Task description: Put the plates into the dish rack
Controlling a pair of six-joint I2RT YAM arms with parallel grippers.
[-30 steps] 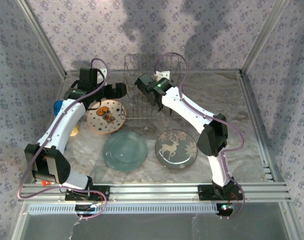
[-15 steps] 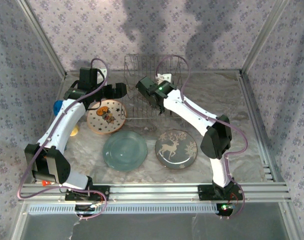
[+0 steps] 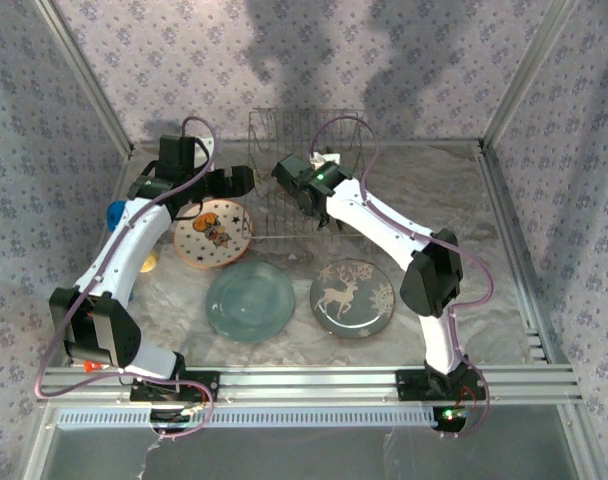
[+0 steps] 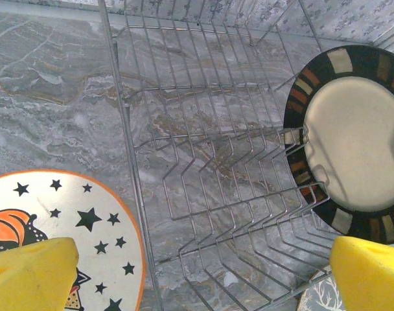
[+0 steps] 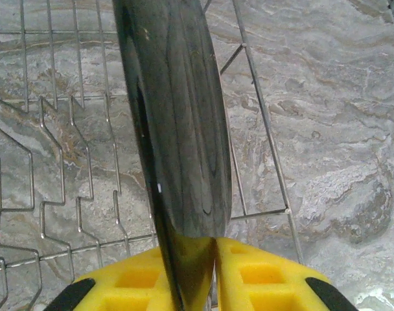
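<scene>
The dish rack stands at the back middle of the table. My right gripper is over its right part, shut on the rim of the black plate, which stands on edge among the rack wires. In the left wrist view that plate shows a cream centre and a dark banded rim. My left gripper hangs open over the rack's left edge, holding nothing. The teal plate and the deer plate lie flat in front of the rack, the star plate at its left.
A small blue cup sits at the far left behind my left arm, with a small yellow object near it. Metal frame rails border the table. Bare marble lies to the right of the deer plate.
The right wrist has crept slightly toward the front over the rack and its elbow has moved a little right. The left arm and the three flat plates have not moved.
</scene>
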